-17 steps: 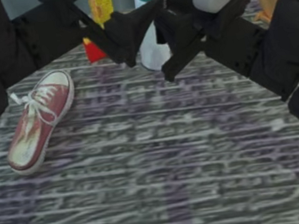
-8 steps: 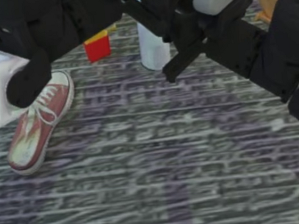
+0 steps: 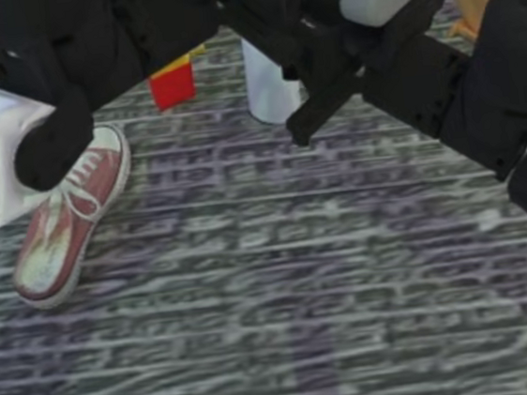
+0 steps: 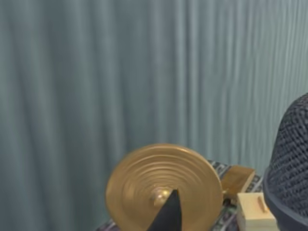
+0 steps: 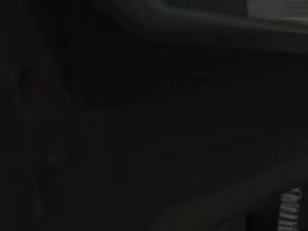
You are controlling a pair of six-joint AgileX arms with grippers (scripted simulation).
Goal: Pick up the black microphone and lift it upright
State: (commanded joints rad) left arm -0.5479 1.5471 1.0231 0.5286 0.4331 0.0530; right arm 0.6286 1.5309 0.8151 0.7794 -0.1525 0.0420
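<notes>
The black microphone's [image 4: 291, 168] rounded, finely woven mesh head sits close against the left wrist camera, facing a ribbed golden disc [image 4: 163, 190] and a pale wooden block [image 4: 255, 216]. Whether the left pincer [image 3: 268, 13] clamps it cannot be told. A red canvas sneaker [image 3: 72, 213] lies on the patterned surface [image 3: 302, 297]. The right wrist view is dark.

Black arms [image 3: 439, 75] — pale grey housing, tapered fingers [image 3: 316, 116]

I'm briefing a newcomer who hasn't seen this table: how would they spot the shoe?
Look to the patterned table's left side in the top view, below the left arm. The red sneaker lies there, with white laces and sole; the red block nearby is smaller and boxy.
</notes>
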